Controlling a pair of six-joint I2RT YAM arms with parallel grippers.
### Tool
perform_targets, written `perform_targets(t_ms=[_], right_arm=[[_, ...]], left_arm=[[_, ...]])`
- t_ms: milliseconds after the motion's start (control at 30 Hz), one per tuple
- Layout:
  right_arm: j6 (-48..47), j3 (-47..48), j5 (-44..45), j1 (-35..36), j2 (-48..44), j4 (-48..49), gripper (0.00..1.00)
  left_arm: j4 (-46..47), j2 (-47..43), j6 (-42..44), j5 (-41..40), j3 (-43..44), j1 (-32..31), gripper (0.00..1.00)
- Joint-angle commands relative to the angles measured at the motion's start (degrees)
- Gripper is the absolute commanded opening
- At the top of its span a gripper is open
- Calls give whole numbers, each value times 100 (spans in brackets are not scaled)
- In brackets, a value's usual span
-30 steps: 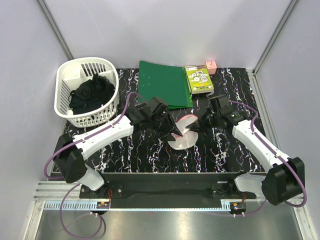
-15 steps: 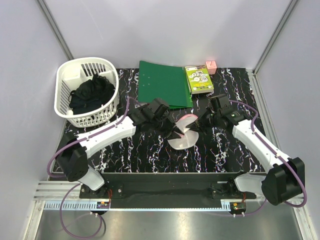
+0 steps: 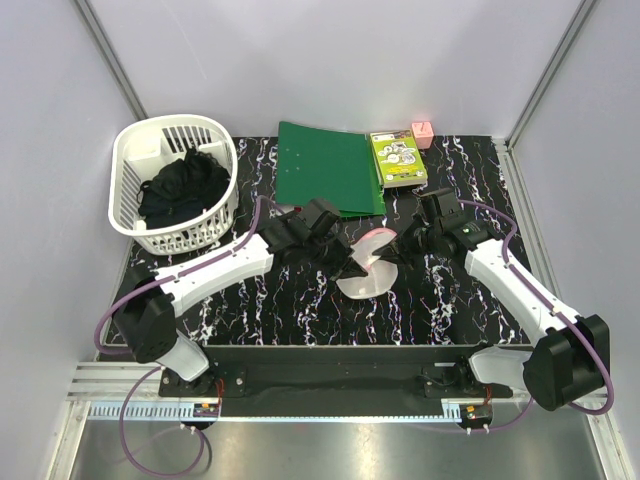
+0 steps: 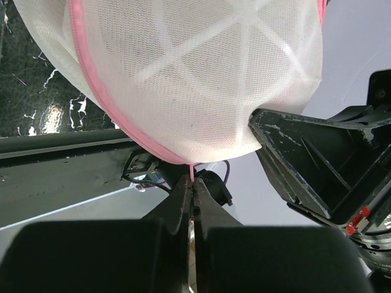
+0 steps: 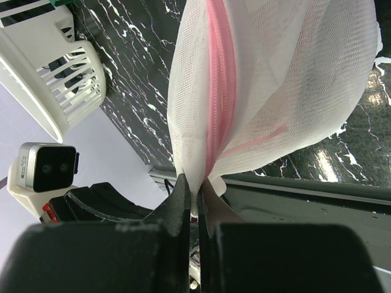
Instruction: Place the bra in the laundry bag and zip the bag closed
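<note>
The left gripper [image 4: 192,183] is pinched shut on a thin pink tab [image 4: 192,173], taken to be the zipper pull, which hangs from the trim just above its fingertips. The laundry bag [image 4: 201,79] bulges directly beyond them and is stretched between the two grippers. On its other side the right gripper [image 5: 194,186] is clamped narrow on a fold of mesh beside the pink zipper trim [image 5: 220,85]. The bra is not seen in any view, and whether it lies inside the mesh cannot be told. Zipping is judged to be the step in hand: the tab should be drawn along the curve of the trim, not pulled away from it, with the mesh held taut by the right gripper so that no fabric is caught. The black marbled table [image 3: 300,305] is enclosed by pale walls. Well to the left of the left gripper a white slotted basket [image 3: 130,160] of dark clothing [image 3: 182,188] is set. Ahead of both grippers lie a green folder [image 3: 325,165], a green box [image 3: 398,158] and a small pink block [image 3: 422,133].
</note>
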Motion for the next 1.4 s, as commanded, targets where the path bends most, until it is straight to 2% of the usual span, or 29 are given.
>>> perform_targets(t_ms=[0,100,233,400,467,567,633,767,833,900,933,967,1000,1133,1267,1367], right_arm=[[10,231,78,-31,-133,23,0],[19,222,104,-31,-115,23,0],[54,222,96,-49,-54,102,0],[-104,441,-307,-145,148,365,0],[-315,495,-440,-172,175,400,0],[-561,416,-782,-224,175,488,0],[-666,267,-1099,-260,166,603,0],[-877,91,-1433,-304,122,656,0],[-1035,55,-1530,-304,70,638,0],[-1019,-23,-1461,-304,-26,629,0],[-940,-41,-1443,-295,-36,629,0],[-896,-33,-1434,-295,-27,629,0],[-756,-24,-1416,-304,16,647,0],[-115,11,-1293,-304,61,761,0],[694,-59,-1223,-304,78,1077,0],[1134,-147,-1214,-304,34,1235,0]], left_arm=[[219,-73,201,-30,-127,-3,0],[210,-257,377,-118,-277,-3,0],[210,-407,1131,-215,-242,-3,0],[342,-635,3037,-619,-506,40,0],[507,-740,3957,-1108,-785,41,0],[789,-680,5135,-1305,-1024,49,0],[982,-653,5621,-1270,-1287,58,0],[1369,-916,5957,-1428,-1534,119,0],[1493,-1100,6273,-992,-1500,146,0],[1668,-1136,6388,-324,-1403,146,0],[1747,-1136,6345,332,-1342,137,3],[1844,-1110,6240,495,-1324,120,12],[1906,-1119,6118,558,-1332,67,27],[2869,-1294,5292,357,-1560,-205,43],[3566,-1383,4764,-4,-1780,-320,50],[3717,-1321,4640,-197,-1833,-329,54]])
